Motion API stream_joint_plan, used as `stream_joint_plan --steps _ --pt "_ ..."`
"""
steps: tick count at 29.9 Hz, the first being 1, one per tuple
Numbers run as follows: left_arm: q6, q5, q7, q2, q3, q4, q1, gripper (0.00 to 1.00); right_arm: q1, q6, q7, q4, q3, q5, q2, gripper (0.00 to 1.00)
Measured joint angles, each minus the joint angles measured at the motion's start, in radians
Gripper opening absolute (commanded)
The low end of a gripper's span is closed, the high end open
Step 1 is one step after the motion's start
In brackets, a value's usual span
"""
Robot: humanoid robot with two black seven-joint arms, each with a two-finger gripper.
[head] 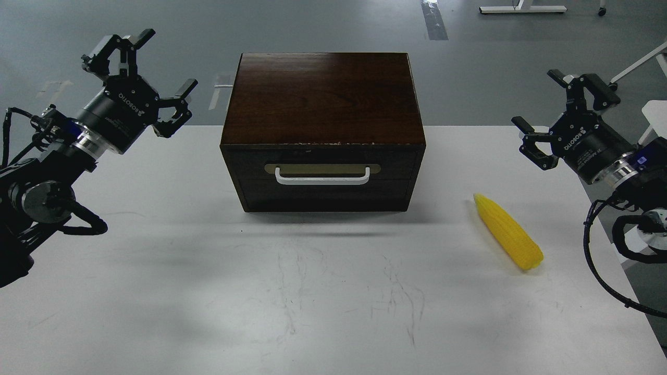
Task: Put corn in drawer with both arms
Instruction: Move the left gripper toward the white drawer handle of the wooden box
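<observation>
A dark brown wooden cabinet (320,99) stands at the back middle of the white table. Its drawer (323,179) is pushed in flush, with a white bar handle (322,177) on a tan plate. The yellow corn (508,232) lies flat on the table to the cabinet's right, pointed end toward the back. My left gripper (138,78) hangs open above the table's far left, well clear of the cabinet. Over the right edge my right gripper (563,112) is open too, above and behind the corn, holding nothing.
The white table (312,291) has scuff marks across its front half. Grey floor lies beyond its back edge, with a white frame base (521,9) far back. Black cables (599,271) loop from the right arm near the table's right edge.
</observation>
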Motion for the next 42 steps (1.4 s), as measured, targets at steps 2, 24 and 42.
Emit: stream_joint_plan --steps 2,24,42 --pt "0.0 0.0 0.0 0.0 0.0 0.0 0.0 0.98 0.0 0.0 0.0 0.0 0.0 0.0 0.0 1.0" --pt "0.0 0.317 0.0 0.002 -0.047 0.066 -0.251 0.99 0.001 -0.004 0.0 -0.009 -0.001 -0.002 -0.005 1.0" --pt "0.0 1.417 -0.001 -0.081 -0.008 -0.206 -0.607 0.98 0.002 -0.004 0.0 -0.015 -0.001 -0.002 0.0 1.0"
